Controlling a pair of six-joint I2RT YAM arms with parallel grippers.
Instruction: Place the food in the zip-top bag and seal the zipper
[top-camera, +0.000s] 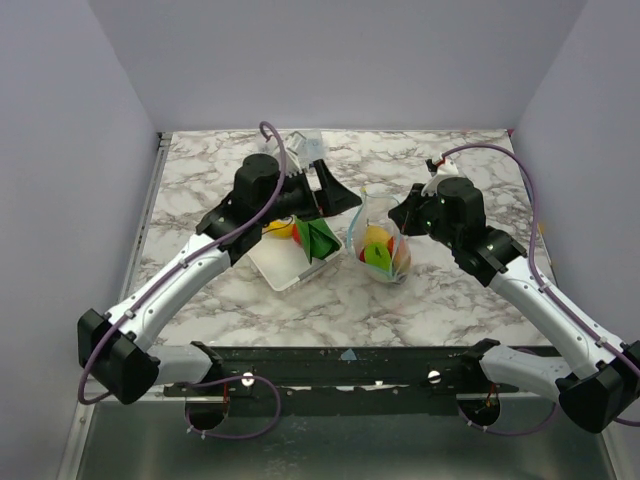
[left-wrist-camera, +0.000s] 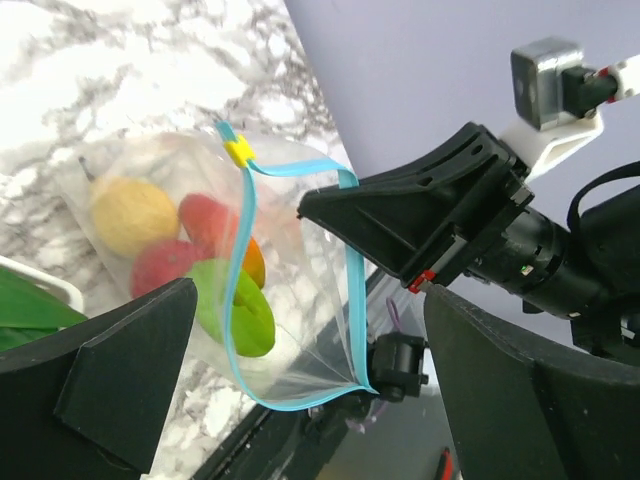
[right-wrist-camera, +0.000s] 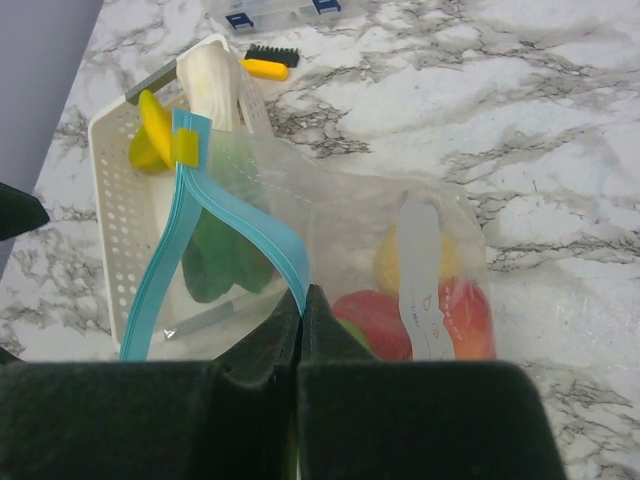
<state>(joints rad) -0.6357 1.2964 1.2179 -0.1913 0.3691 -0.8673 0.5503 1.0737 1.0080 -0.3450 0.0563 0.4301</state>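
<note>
The zip-top bag (top-camera: 381, 248) stands on the marble table, mouth up and open. It holds a yellow lemon (right-wrist-camera: 398, 262), red pieces (right-wrist-camera: 368, 318), an orange piece (left-wrist-camera: 254, 264) and a green piece (left-wrist-camera: 236, 305). My right gripper (right-wrist-camera: 302, 296) is shut on the blue zipper (right-wrist-camera: 262, 232) strip at the mouth's right side and holds it up; it also shows in the top view (top-camera: 399, 214). A yellow slider (left-wrist-camera: 238, 150) sits at the zipper's far end. My left gripper (top-camera: 336, 196) is open and empty just left of the bag, with the bag's mouth between its fingers in the left wrist view (left-wrist-camera: 310, 335). A banana (right-wrist-camera: 150, 135) and a green piece (top-camera: 320, 238) lie in the tray.
The white perforated tray (top-camera: 284, 270) sits left of the bag, with a white piece (right-wrist-camera: 214, 84) at its far end. A rigid clear box with blue labels (right-wrist-camera: 280, 12) and a small black brush with a yellow handle (right-wrist-camera: 266, 60) lie at the back.
</note>
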